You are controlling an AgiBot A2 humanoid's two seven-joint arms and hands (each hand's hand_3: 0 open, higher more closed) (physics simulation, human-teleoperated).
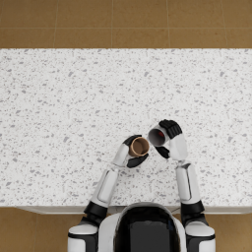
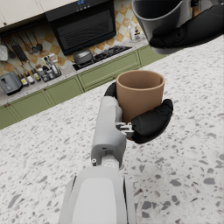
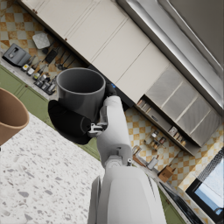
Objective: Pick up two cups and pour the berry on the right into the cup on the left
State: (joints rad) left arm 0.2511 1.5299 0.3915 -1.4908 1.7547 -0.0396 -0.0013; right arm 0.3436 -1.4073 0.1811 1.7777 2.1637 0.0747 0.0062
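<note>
Left hand (image 1: 135, 156) grasps brown cup (image 1: 140, 146) around its side wall, dark fingers wrapped about the lower half; cup upright, mouth open upward, held above the speckled counter (image 1: 59, 108). Left wrist view confirms: brown cup (image 2: 139, 94) sits in the left hand (image 2: 146, 122), thumb side and fingers on opposite walls, part of the inner wall visible from that angle.

Right hand (image 1: 170, 134) grasps grey cup (image 1: 157, 137), just right of the brown cup and slightly farther from the robot. Grey cup is tilted, mouth turned toward the left and toward the brown cup; rims close together, cannot tell whether they touch. Berry (image 1: 161, 134) shows as a small red patch inside the grey cup, against its inner wall. Right wrist view: grey cup (image 3: 81, 92) clasped by the right hand (image 3: 70, 122), brown cup's rim (image 3: 11, 116) close by at the frame edge; berry not visible there.

Both cups held over the near middle of the counter, clear of its surface.

Far side: counter's far edge, then brown tiled floor (image 1: 123, 22). Wrist views show green cabinets (image 2: 109, 70), a stove with a pot (image 2: 82, 56), and utensils along the wall
</note>
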